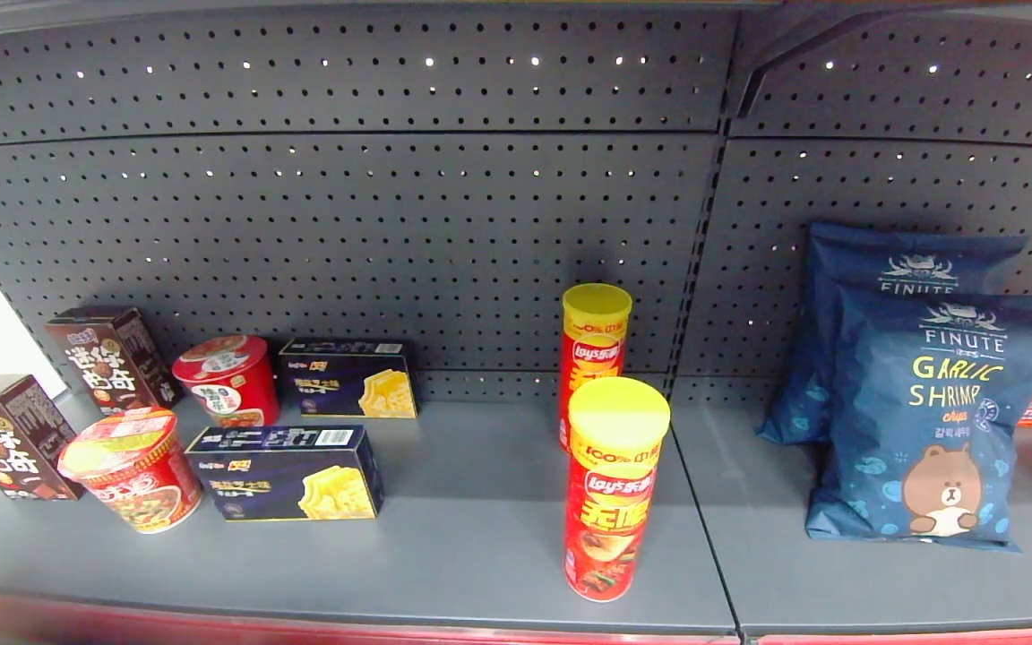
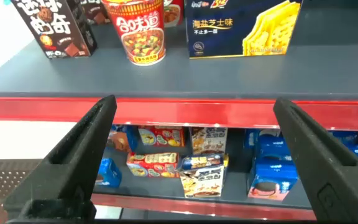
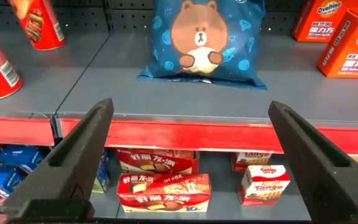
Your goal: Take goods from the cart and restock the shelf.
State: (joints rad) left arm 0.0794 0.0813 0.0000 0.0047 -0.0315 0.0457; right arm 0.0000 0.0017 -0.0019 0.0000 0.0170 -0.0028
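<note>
Grey metal shelf with a perforated back panel and a red front lip [image 1: 480, 511] stands just ahead of both grippers. The left gripper [image 2: 193, 102] and the right gripper [image 3: 190, 104] each hang before that lip, fingers spread wide, holding nothing. Straight beyond the right gripper stand two blue foil snack bags [image 1: 928, 421], one behind the other. Off to its left are two red cardboard chip tubes with yellow lids [image 1: 614, 488]. Beyond the left gripper lie two dark blue cracker boxes [image 1: 288, 472]. Farther to its left are two brown cartons [image 1: 1, 434] and two red noodle cups [image 1: 135, 466].
</note>
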